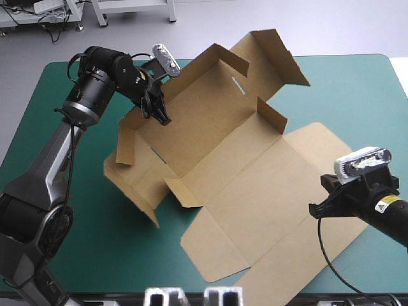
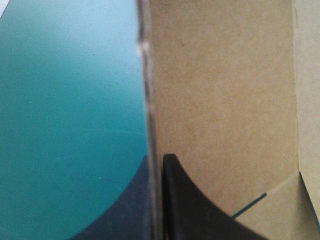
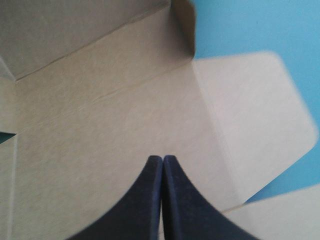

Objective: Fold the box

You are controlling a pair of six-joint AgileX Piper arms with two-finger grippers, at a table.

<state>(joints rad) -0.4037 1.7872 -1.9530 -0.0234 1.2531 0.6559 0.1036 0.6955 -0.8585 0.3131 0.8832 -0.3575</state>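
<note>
There is one box [image 1: 223, 159] on the counter [image 1: 357, 95]. It is a big cut sheet of brown board, and it is only partly folded. It lies on a slant across the middle of the counter, from near the far edge down to the near edge.

The part toward the far left corner has walls standing up. There is a long wall on the far side, with flaps sticking up at its ends. There is also a shorter wall on the left side. The part toward the near right corner lies flat. A rounded flap at its side rests flat on the teal-green cover.

There are two pincers, one on each arm. The left pincer [image 1: 162, 118] is up at the wall near the far left corner, and it holds that wall. Seen from its wrist, the thin edge of the board runs between its two black fingers. One finger is on the inside of the box. The other is a dark blur on the outside, over the cover.

The right pincer [image 3: 162, 159] is near the counter's right edge, over the flat part of the box. Its two fingers are pressed together into one point, with nothing I can see between them. The tip does not touch the board.
</note>
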